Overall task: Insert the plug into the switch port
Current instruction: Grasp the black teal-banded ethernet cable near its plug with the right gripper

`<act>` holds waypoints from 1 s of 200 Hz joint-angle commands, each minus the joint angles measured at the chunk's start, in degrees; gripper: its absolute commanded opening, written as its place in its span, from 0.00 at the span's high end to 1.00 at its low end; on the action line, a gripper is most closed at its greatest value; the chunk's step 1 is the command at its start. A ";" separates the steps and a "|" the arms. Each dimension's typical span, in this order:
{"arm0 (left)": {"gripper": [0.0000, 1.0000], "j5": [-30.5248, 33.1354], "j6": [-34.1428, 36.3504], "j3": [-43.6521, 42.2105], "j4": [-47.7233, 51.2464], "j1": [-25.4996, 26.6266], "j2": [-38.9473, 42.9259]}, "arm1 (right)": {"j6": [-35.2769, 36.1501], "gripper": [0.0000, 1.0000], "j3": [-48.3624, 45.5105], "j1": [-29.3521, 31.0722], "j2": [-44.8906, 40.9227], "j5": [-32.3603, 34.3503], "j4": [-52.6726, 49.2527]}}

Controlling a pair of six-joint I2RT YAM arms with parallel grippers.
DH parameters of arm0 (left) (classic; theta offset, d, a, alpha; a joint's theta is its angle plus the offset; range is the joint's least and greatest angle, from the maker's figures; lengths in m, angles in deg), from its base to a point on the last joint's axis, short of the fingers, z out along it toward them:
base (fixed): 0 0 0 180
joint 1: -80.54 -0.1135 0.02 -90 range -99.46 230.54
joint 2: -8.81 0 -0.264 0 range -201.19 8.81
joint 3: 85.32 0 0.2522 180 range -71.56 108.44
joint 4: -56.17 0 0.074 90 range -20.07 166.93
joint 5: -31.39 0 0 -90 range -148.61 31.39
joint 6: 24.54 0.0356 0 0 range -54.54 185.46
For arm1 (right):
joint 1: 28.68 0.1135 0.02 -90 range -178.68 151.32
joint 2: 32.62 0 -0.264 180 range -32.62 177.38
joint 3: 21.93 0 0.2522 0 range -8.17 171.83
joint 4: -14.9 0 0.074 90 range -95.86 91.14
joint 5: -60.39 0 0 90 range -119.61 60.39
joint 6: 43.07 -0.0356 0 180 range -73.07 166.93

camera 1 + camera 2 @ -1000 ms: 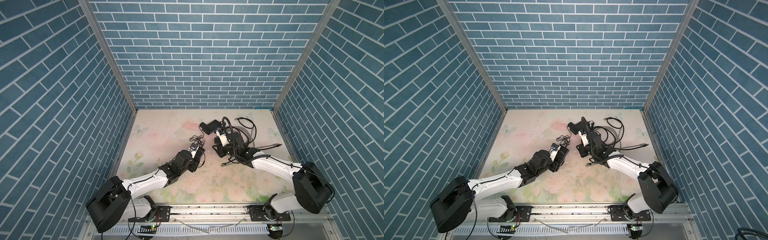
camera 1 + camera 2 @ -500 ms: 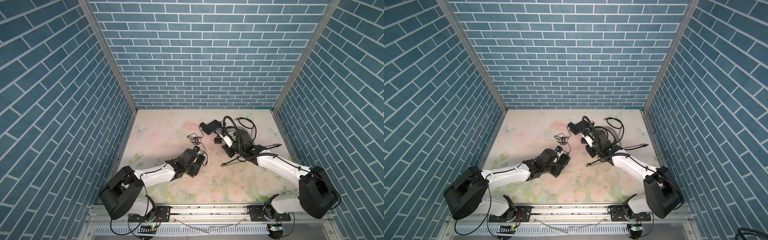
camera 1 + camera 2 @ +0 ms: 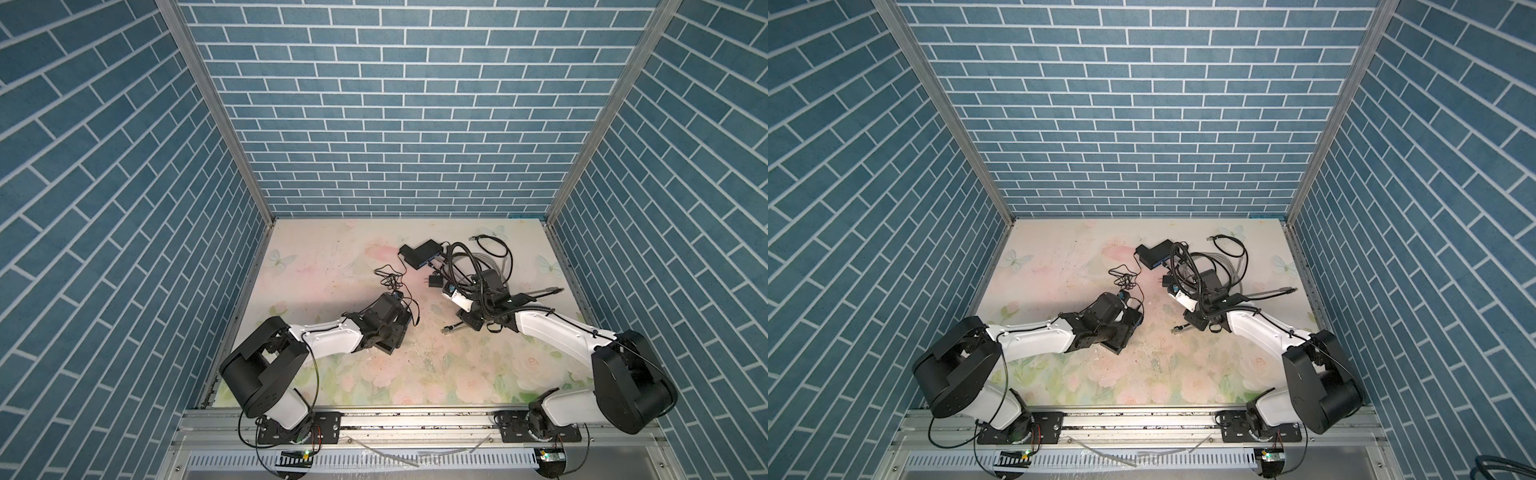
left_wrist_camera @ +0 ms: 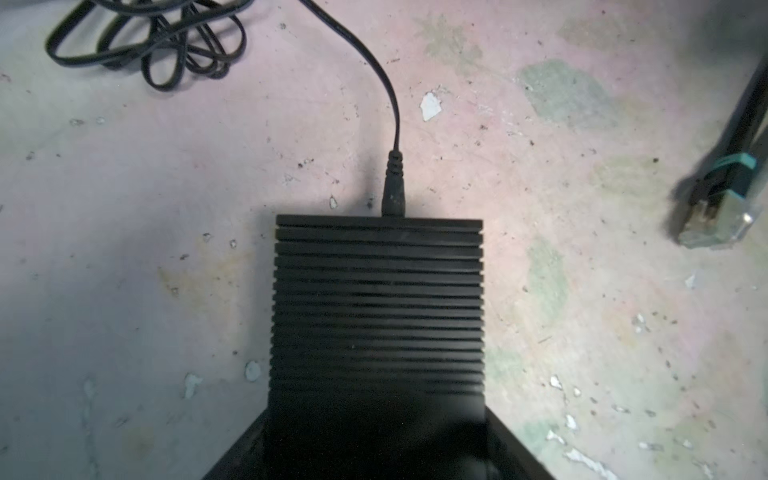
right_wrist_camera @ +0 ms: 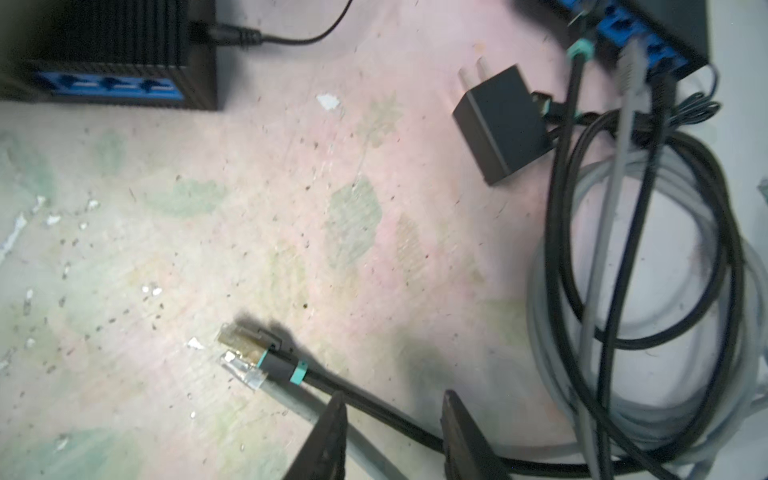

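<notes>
The left gripper is down at the mat (image 3: 374, 395) and the right one is a little above it, taking twelve o'clock as the back wall. The right gripper (image 5: 395, 415) has its jaws parted and clamps nothing. The black cable (image 5: 374, 409) runs on the mat between the two fingers, and the grey cable (image 5: 291, 399) slips under one of them. The left gripper (image 4: 374, 440) has its jaws against both sides of the ribbed switch (image 4: 376, 299). As far as I can see it is grasping it flat on the mat.

At the end of the black cable lies the black-booted plug (image 5: 257, 353), teal-banded and metal-nosed. It touches a clear plug (image 5: 243, 372) on the grey cable. In a top view the black-booted plug (image 3: 446, 329) rests on the mat, not in any port. The right gripper is just beside it at three o'clock and the ribbed switch is near at nine. A second switch (image 5: 665, 25), already cabled, sits well back at eleven, with a power adapter (image 5: 500, 124) between. The ribbed switch has its cord (image 4: 392, 183) plugged in, and its blue port row (image 5: 110, 85) faces the plug's side.

My read is that this is the pick-up step, with the switch braced and the plug not yet taken. Next the right jaws need to come down and close on the black cable close behind the boot, without catching the grey one. Then they lift, square the nose to a blue port with the clip the right way round, and push in against the left arm's hold.
</notes>
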 commanded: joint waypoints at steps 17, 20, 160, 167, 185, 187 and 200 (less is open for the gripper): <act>0.21 0.22 -1.02 0.56 1.19 -0.23 -0.19 | 8.82 0.61 -0.18 -0.59 4.43 0.42 -2.76; 0.21 0.33 -0.97 0.56 1.02 -0.21 -0.03 | 8.95 0.61 -0.07 -0.57 4.70 0.42 -2.75; 0.00 2.32 6.02 -0.43 -10.98 -0.50 9.85 | 17.25 0.65 4.79 -1.36 11.73 -11.79 -6.36; 0.00 3.05 5.81 -1.82 -13.21 -0.50 10.38 | 17.16 0.67 5.30 -1.36 12.31 -11.80 -7.25; 0.00 4.22 5.93 -3.38 -16.14 -0.47 11.98 | 16.27 0.73 6.74 -1.37 13.05 -12.33 -9.26; 0.00 4.32 6.02 -3.46 -16.28 -0.49 12.19 | 16.19 0.74 6.81 -1.36 13.05 -12.32 -9.34; 0.00 4.44 7.17 -3.56 -16.08 -0.50 13.16 | 15.84 0.79 7.16 -1.36 12.84 -12.23 -9.80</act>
